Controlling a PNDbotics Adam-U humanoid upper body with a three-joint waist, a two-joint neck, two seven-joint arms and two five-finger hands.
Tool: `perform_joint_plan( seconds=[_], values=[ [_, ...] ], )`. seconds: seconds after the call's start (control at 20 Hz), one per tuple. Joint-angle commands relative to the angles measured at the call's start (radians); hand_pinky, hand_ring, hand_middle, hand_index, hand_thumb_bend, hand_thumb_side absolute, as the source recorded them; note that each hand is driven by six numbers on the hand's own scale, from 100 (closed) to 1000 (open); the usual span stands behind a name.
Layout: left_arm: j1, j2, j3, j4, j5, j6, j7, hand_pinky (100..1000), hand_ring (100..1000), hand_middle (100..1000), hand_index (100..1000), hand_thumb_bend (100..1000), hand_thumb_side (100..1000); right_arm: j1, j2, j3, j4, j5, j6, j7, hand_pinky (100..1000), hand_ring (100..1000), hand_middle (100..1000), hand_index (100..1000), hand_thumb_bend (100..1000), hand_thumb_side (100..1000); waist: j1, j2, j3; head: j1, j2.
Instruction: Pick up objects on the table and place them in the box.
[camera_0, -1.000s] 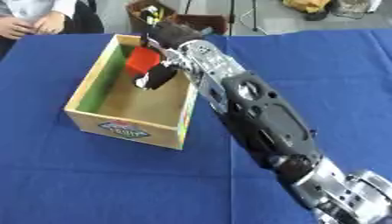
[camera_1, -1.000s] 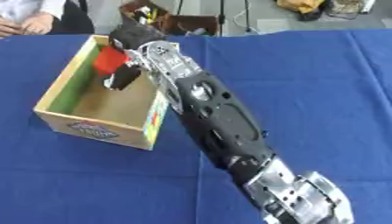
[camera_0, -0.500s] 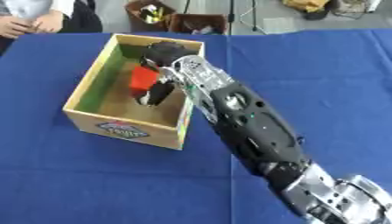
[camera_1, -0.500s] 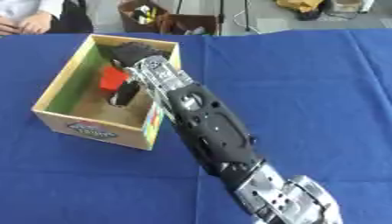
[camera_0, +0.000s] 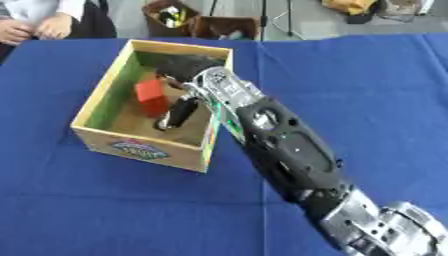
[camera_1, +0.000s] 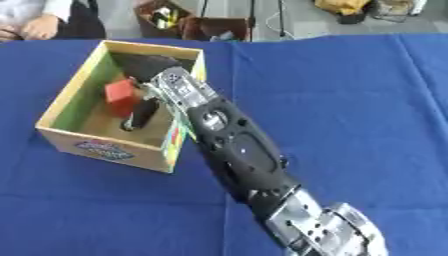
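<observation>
Red block (camera_0: 150, 96) of small, boxy shape sat inside the open wooden box (camera_0: 96, 102) with green-lined inner walls, toward its nine o'clock side. Reaching in from five o'clock, the right hand (camera_0: 179, 111) had its dark fingers (camera_0: 172, 116) beside the block; they had let go of it. On the blue-clothed counter (camera_0: 350, 90) no other objects showed, so the placing looked nearly done.

A matt blue cloth is covering the tabletop (camera_0: 105, 200). On it, the box (camera_0: 94, 104) is showing pale wood walls with a glossy printed label. Inside the box, the red block (camera_0: 150, 96) is looking smooth; the right hand (camera_0: 179, 111) is matt black fingers on silver metal.
</observation>
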Motion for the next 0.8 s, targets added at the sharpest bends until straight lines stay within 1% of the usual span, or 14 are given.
perform_joint_plan(
  seconds=[0.05,0.1,0.15,0.2,0.35,0.4,0.45,0.55,0.6,0.7,0.75,0.8],
  values=[
    [-0.004,0.012,0.000,-0.018,0.000,-0.002,0.000,484,631,564,738,331,860,-0.025,-0.009,-0.006,-0.065,-0.033,0.006,-0.018,856,899,849,943,656,645,0.007,-0.026,-0.001,0.007,0.008],
    [-0.003,0.012,0.001,-0.018,0.000,-0.002,0.001,485,631,564,738,331,861,-0.025,-0.016,-0.004,-0.091,-0.056,0.008,-0.027,857,897,850,945,655,684,0.007,-0.028,-0.003,0.009,0.011],
    [-0.002,0.013,0.002,-0.018,0.000,-0.002,0.002,486,632,565,739,335,866,-0.025,-0.027,0.000,-0.121,-0.082,0.011,-0.036,860,894,857,952,673,707,0.008,-0.031,-0.005,0.013,0.016],
    [-0.001,0.013,0.003,-0.018,0.000,-0.003,0.003,486,632,565,739,335,866,-0.023,-0.041,0.007,-0.151,-0.113,0.012,-0.041,861,892,854,952,671,714,0.008,-0.034,-0.008,0.019,0.020],
    [0.002,0.015,0.004,-0.018,0.000,-0.002,0.006,487,632,566,739,333,866,-0.013,-0.077,0.014,-0.238,-0.221,0.040,-0.064,862,880,833,936,630,785,0.009,-0.041,-0.013,0.031,0.030],
    [0.003,0.016,0.004,-0.018,0.000,-0.002,0.007,487,632,566,740,334,867,-0.006,-0.093,0.014,-0.274,-0.262,0.053,-0.081,867,881,830,933,607,789,0.010,-0.045,-0.016,0.036,0.034],
    [0.004,0.018,0.005,-0.018,0.001,-0.003,0.008,487,632,566,740,334,868,0.003,-0.110,0.018,-0.309,-0.305,0.064,-0.093,871,885,832,936,549,780,0.011,-0.049,-0.020,0.042,0.037],
    [0.007,0.021,0.007,-0.018,0.000,-0.003,0.012,488,632,567,741,334,869,0.021,-0.144,0.028,-0.381,-0.386,0.076,-0.097,875,891,836,937,544,784,0.014,-0.056,-0.027,0.054,0.043],
    [0.008,0.023,0.008,-0.018,0.000,-0.004,0.013,488,632,567,741,334,871,0.032,-0.161,0.028,-0.421,-0.426,0.082,-0.101,876,889,824,930,481,820,0.015,-0.060,-0.032,0.059,0.047],
    [0.010,0.027,0.009,-0.018,0.001,-0.005,0.017,489,632,568,742,334,873,0.059,-0.201,0.025,-0.513,-0.519,0.105,-0.131,875,884,811,922,384,871,0.018,-0.067,-0.040,0.067,0.051],
    [0.011,0.028,0.009,-0.018,0.001,-0.006,0.018,489,632,568,742,335,873,0.072,-0.220,0.024,-0.556,-0.561,0.118,-0.150,873,881,808,921,356,925,0.019,-0.070,-0.043,0.071,0.053],
    [0.012,0.030,0.010,-0.018,0.000,-0.006,0.019,489,632,568,742,335,874,0.085,-0.239,0.024,-0.598,-0.600,0.132,-0.170,872,880,805,920,283,951,0.020,-0.072,-0.046,0.075,0.055]
  ],
)
